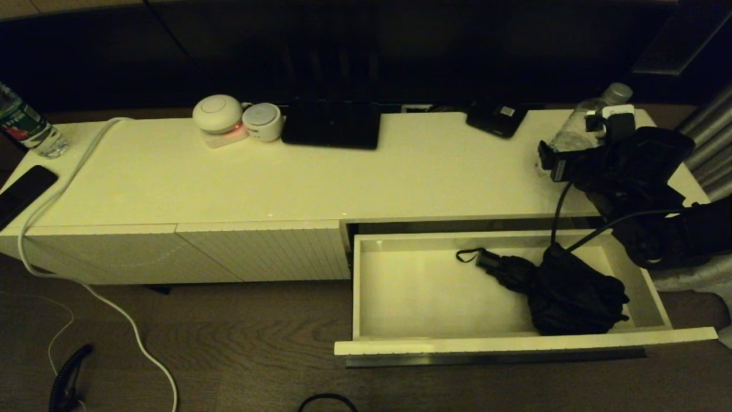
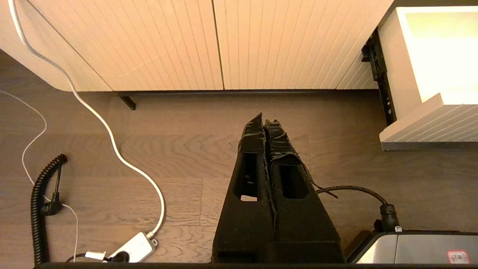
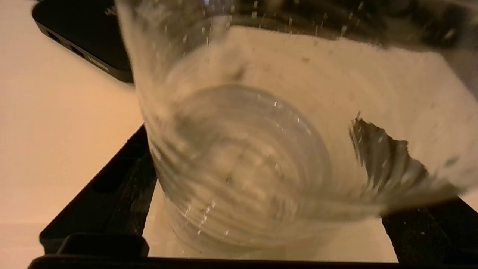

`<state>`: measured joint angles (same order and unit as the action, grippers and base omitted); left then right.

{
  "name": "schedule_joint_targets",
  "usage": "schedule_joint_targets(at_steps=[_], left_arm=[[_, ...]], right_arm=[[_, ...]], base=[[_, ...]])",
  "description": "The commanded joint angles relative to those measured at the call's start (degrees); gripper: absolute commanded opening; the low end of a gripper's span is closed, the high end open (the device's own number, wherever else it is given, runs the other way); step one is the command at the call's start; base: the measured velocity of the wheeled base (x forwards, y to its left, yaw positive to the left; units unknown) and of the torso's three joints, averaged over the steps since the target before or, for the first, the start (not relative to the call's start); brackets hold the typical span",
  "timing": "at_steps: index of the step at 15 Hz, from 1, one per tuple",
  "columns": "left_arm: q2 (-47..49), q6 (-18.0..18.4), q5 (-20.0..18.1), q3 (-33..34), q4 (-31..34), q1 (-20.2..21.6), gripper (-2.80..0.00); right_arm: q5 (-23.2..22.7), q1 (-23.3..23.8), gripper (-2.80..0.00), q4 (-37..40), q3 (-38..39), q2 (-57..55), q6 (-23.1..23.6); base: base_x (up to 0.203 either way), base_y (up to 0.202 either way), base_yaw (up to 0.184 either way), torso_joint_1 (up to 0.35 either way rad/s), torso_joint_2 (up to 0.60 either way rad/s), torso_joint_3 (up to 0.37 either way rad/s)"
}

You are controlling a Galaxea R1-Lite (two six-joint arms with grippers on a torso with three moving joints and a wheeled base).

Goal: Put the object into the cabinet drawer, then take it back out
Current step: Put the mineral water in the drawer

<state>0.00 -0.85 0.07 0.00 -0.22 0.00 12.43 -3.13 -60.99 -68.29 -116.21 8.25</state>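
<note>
The cabinet drawer (image 1: 514,345) stands pulled out at the right, and its ribbed front (image 2: 429,127) also shows in the left wrist view. A folded black umbrella (image 1: 566,297) lies inside it toward the right. On the cabinet top behind the drawer stands a clear plastic bottle (image 1: 577,129). My right gripper (image 1: 572,140) is open, and its fingers straddle that bottle's lower body (image 3: 242,160). I cannot tell whether the fingers of the right gripper (image 3: 250,127) touch it. My left gripper (image 2: 266,119) hangs shut and empty over the floor, facing the closed ribbed panels.
On the cabinet top sit two white round devices (image 1: 217,113), a black flat device (image 1: 331,126), a black box (image 1: 496,119), a second bottle (image 1: 28,129) and a dark phone (image 1: 23,191). A white cable (image 1: 68,183) runs down to the floor.
</note>
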Motion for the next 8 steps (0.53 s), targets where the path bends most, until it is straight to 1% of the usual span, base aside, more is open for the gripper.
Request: schedule_joint_targets(at_steps=[1, 2, 8], left_arm=[[-0.09, -0.03, 0.01, 0.0, -0.04, 0.0, -2.8], [-0.09, -0.03, 0.01, 0.09, -0.09, 0.0, -2.8], [-0.09, -0.03, 0.01, 0.09, -0.04, 0.0, -2.8]], right_arm=[[0.76, -0.03, -1.19, -0.28, -0.09, 0.02, 0.44], [1.03, -0.03, -2.8, -0.05, -0.3, 0.2, 0.92], [0.67, -0.12, -2.8, -0.2, -0.26, 0.36, 1.44]], base=[[0.0, 0.0, 0.0, 0.0, 0.0, 0.0], [0.0, 0.0, 0.0, 0.0, 0.0, 0.0], [0.0, 0.0, 0.0, 0.0, 0.0, 0.0]])
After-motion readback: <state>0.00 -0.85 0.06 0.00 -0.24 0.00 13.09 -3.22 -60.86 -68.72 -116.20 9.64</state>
